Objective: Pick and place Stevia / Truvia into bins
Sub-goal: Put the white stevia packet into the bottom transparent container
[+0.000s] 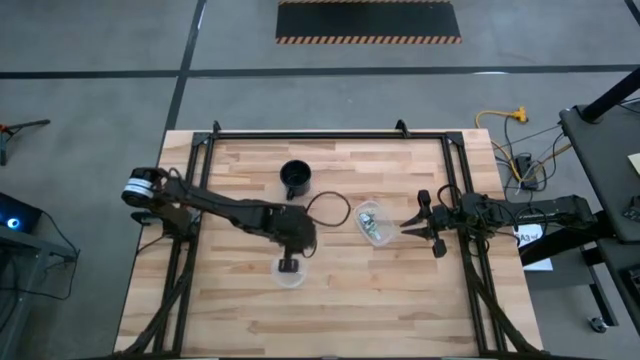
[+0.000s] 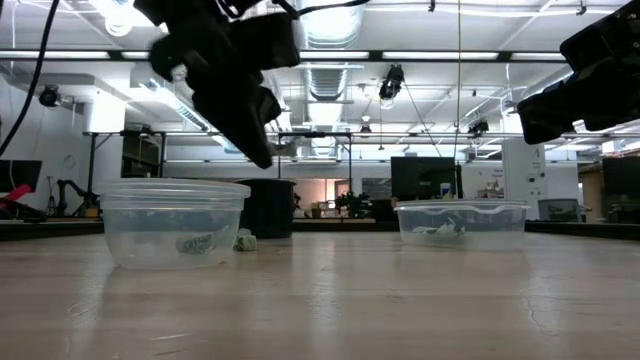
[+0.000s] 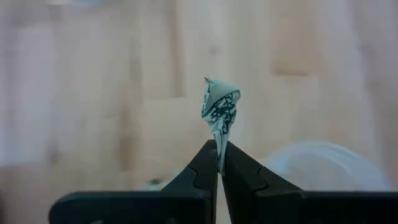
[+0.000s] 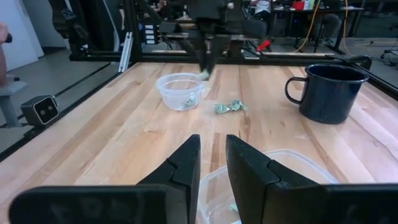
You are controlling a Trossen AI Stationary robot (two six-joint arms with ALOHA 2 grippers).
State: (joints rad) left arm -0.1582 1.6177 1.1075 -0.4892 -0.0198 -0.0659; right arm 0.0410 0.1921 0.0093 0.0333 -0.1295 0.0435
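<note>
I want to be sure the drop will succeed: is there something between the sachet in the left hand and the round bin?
Nothing visible is in the way. The left hand is shut on a crumpled sachet and hangs just beside the open round bin; no lid or other object lies between them.

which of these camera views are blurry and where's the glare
Left wrist view: sachet in the left pincer sharp, table behind it blurred. Low view: ceiling lights glare; arms dark silhouettes. Right wrist view: right pincer soft up close; round bin and mug clear.
</note>
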